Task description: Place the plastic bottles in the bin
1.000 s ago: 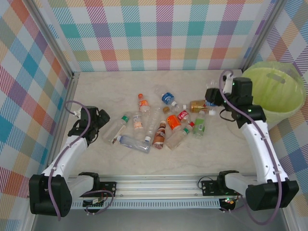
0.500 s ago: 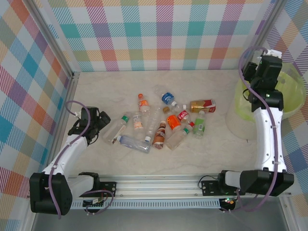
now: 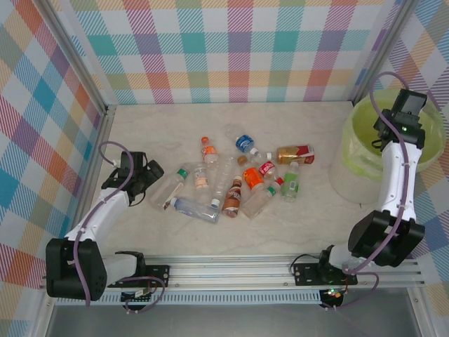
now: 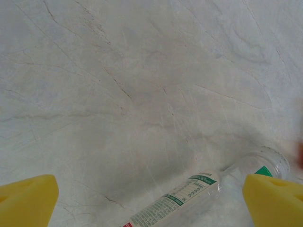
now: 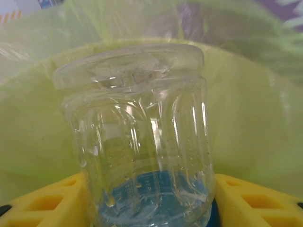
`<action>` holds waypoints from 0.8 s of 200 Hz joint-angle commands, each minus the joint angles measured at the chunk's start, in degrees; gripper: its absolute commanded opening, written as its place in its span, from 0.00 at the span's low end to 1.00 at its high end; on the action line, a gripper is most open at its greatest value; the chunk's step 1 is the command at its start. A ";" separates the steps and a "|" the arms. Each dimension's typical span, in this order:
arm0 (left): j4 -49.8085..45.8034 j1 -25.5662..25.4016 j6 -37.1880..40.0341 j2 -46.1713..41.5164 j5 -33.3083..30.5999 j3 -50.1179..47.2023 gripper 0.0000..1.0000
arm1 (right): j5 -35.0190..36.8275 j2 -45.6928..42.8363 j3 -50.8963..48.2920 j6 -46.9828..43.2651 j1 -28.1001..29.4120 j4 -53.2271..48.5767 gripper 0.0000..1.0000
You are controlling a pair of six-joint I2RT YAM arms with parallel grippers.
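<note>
Hanging over the round lime-green plastic bin [image 3: 361, 137] at the table's right side, the right gripper [image 5: 149, 201] clamps a clear ribbed plastic bottle with a blue label [image 5: 142, 142] between its yellow pads [image 5: 42, 203]. The other small plastic bottles [image 3: 238, 184] lie clustered mid-table. The left gripper [image 4: 149, 203] hovers spread wide above the pale marbled tabletop [image 4: 142, 85]. A clear bottle with a green-and-white label [image 4: 184, 201] lies below, seemingly touched by neither pad.

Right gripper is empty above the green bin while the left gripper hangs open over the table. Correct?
Not empty: the right wrist view shows the right gripper shut on a clear bottle with a blue label. It is above the green bin, and the left gripper hangs open over the table.
</note>
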 commanded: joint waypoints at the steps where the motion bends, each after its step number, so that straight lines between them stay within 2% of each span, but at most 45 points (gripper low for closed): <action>1: -2.81 1.00 -0.52 1.50 0.42 2.06 1.00 | -4.31 2.65 1.39 0.80 -0.52 -2.06 0.60; 58: -2.81 1.17 0.83 4.57 4.24 2.40 1.00 | -5.92 5.06 2.82 3.72 -0.52 -3.74 0.72; 104: -2.97 1.18 2.09 5.15 6.16 2.72 1.00 | -10.66 0.39 3.61 4.76 -0.44 -5.34 0.86; 160: -4.90 1.14 3.39 5.49 9.76 4.37 1.00 | -16.60 -6.44 1.47 5.07 2.54 -4.94 0.91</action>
